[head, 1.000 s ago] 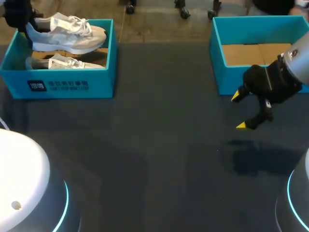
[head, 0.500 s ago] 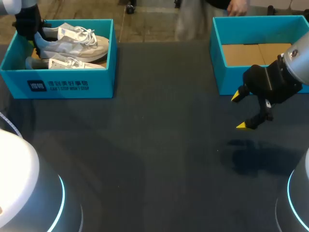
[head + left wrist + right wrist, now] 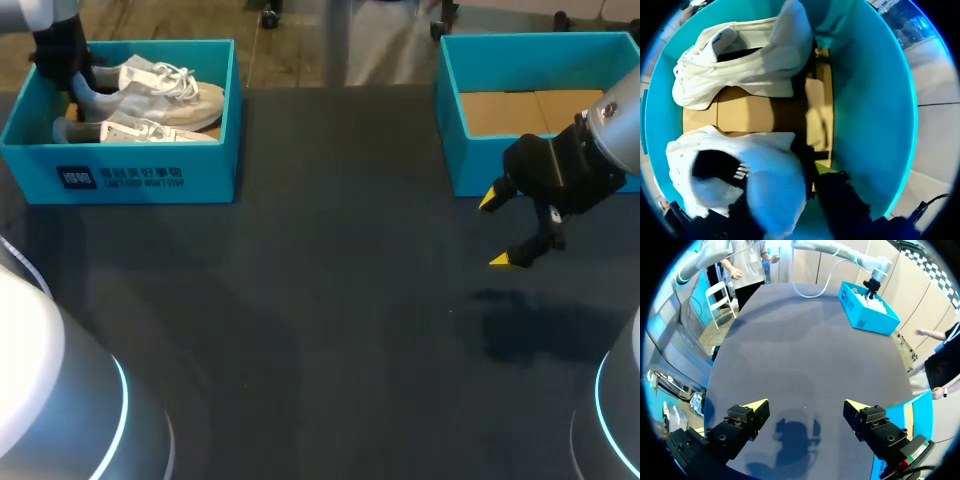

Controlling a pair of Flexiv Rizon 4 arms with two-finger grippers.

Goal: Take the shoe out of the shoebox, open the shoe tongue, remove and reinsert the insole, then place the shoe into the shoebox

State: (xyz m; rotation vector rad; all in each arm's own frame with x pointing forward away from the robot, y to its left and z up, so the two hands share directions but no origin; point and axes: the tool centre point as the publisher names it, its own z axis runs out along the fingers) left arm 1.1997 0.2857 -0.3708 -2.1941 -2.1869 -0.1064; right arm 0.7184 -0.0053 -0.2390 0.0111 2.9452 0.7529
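Teal shoebox [image 3: 140, 175] sits at the far left of the desk [image 3: 320, 300] with two white shoes inside. The left tool [image 3: 68, 78] is opening at the heel of the rear shoe [image 3: 150, 90], which lies roughly level behind the second shoe [image 3: 135, 128]. The right tool [image 3: 494, 230], fingers apart, hovers over the desk just in front of another teal box [image 3: 450, 140] with a cardboard floor.
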